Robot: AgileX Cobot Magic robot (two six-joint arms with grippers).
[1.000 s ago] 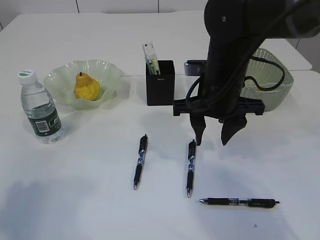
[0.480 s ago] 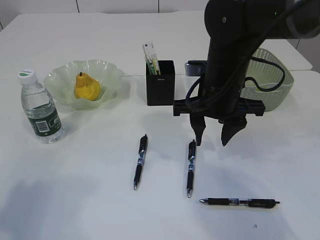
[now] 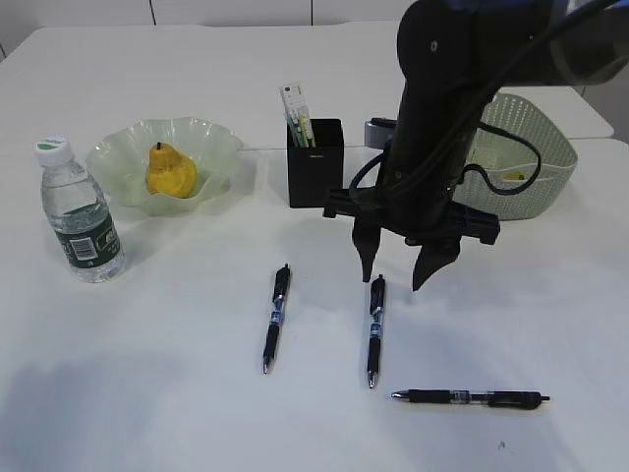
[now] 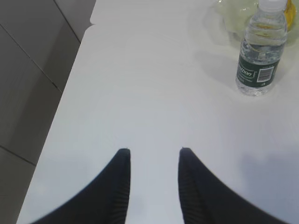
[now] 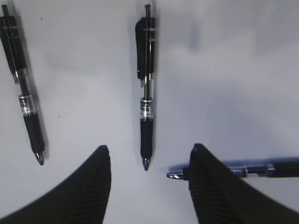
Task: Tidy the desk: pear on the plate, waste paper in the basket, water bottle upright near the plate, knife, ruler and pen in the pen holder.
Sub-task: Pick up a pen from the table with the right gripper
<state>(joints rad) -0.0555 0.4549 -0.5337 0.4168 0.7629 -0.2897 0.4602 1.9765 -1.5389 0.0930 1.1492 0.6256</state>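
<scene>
Three black pens lie on the white table: a left pen (image 3: pixel 275 318), a middle pen (image 3: pixel 374 329) and a right pen (image 3: pixel 470 397) lying crosswise. My right gripper (image 3: pixel 393 283) is open and empty, hovering just above the top end of the middle pen. In the right wrist view the middle pen (image 5: pixel 146 102) lies straight ahead between the jaws of the right gripper (image 5: pixel 150 147). The left pen (image 5: pixel 23 93) and right pen (image 5: pixel 243 169) flank it. The pear (image 3: pixel 169 170) lies on the green plate (image 3: pixel 211 147). The water bottle (image 3: pixel 81 211) stands upright beside it. My left gripper (image 4: pixel 154 150) is open and empty over bare table.
The black pen holder (image 3: pixel 314 162) holds several white and green items. The pale green basket (image 3: pixel 536 147) stands at the back right, partly behind my arm. A grey object (image 3: pixel 378 130) lies behind the holder. The left wrist view shows the bottle (image 4: pixel 261 51) and the table's left edge.
My right gripper has moved left and nearer, now over the middle pen's top end. Pens, bottle and pear have not moved.
</scene>
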